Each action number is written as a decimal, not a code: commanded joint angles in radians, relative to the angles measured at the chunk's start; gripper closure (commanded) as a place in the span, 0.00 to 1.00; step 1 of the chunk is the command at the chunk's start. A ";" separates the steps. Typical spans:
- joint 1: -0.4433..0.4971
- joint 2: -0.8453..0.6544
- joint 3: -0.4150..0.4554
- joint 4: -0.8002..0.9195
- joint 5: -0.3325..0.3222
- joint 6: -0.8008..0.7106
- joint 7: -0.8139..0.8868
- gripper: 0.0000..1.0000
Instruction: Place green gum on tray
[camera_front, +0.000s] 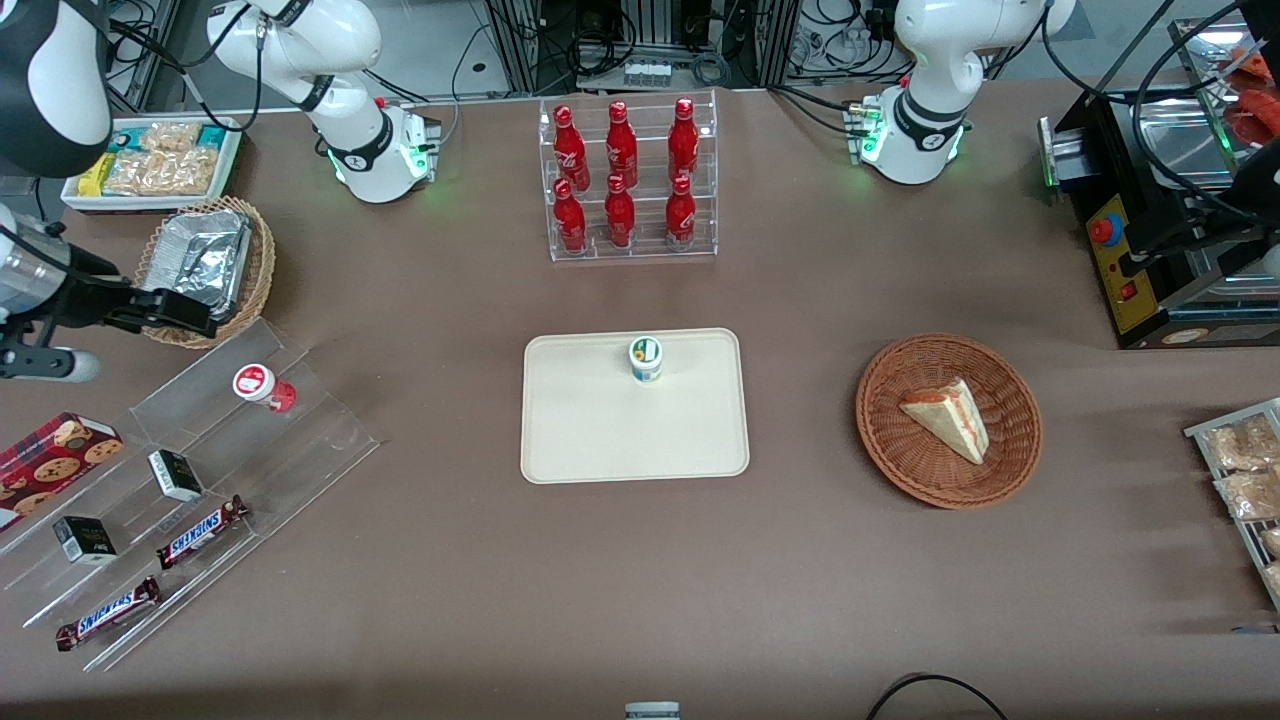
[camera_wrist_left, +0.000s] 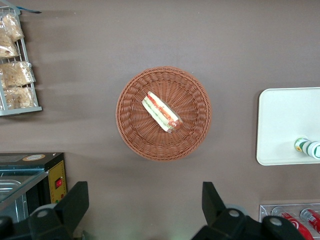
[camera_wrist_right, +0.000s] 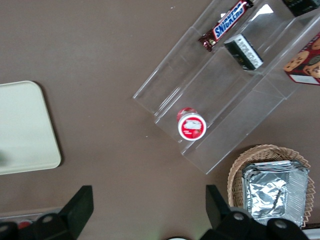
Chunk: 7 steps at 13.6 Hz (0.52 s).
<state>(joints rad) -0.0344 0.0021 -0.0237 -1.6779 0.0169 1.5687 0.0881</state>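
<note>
On tray (camera_front: 600, 440) green gum (camera_front: 645, 359) upright, pincer (camera_front: 180, 312) spread open high beside foil-lined basket (camera_front: 205, 268), empty.

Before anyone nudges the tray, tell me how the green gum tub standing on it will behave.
The green gum stands upright near the rim of the tray farthest from the front camera; it looks small and probably light, so a jolt may slide it. It seems about as tall as wide, so it could tip, then roll. The gripper is apart, by the foil-lined basket.
</note>
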 joint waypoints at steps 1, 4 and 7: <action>-0.025 -0.010 0.011 0.018 -0.014 -0.024 -0.007 0.00; -0.013 -0.008 0.016 0.023 -0.018 -0.024 -0.008 0.00; -0.012 -0.002 0.018 0.027 -0.020 -0.022 -0.004 0.00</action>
